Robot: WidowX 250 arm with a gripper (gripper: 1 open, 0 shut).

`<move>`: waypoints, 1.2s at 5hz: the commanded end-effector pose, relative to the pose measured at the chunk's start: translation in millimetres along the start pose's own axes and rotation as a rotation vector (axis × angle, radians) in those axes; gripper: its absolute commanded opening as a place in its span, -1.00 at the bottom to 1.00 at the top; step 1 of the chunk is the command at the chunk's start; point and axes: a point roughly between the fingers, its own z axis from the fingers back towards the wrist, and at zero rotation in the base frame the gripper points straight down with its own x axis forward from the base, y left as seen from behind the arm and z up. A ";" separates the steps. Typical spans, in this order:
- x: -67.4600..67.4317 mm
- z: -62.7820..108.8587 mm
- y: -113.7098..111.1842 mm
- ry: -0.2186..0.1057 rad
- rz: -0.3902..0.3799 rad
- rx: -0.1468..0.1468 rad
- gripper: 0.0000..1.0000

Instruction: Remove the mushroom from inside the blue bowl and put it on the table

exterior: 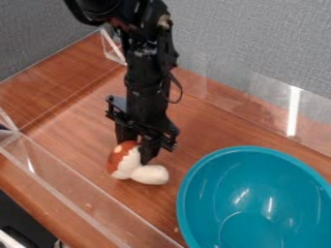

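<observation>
Nearest the camera, at about four o'clock, sits the blue bowl (253, 199); its glossy teal inside shows nothing in it, so by my reading the lift-out part of the job is already done. At about eight o'clock a low clear acrylic wall (52, 184) edges the table (65, 97), whose reddish-brown wood grain runs back toward twelve.

Just left of the bowl's rim, near the middle, the mushroom (135, 166) lies on its side, orange-red cap toward nine o'clock and cream stem toward four. It looks to rest on the tabletop, beside the bowl but apart from it.

Directly above it the gripper (142, 147) points straight down, its dark fingers straddling the top of the mushroom. They appear closed around it, though the view is too coarse to be sure the contact is firm.

Farther back, the black arm (145, 58) climbs toward twelve o'clock before a grey wall (258, 39).

The step in hand looks like the set-down. The next move calls for spreading the fingers to free the mushroom, then rising straight up so the toy is not dragged or tipped toward the bowl.
</observation>
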 end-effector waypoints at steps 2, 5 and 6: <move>12.4 5.7 5.7 -0.049 0.012 0.018 1.00; 8.8 1.4 8.9 -0.045 0.030 0.029 1.00; 8.0 4.5 9.9 -0.050 0.035 0.027 1.00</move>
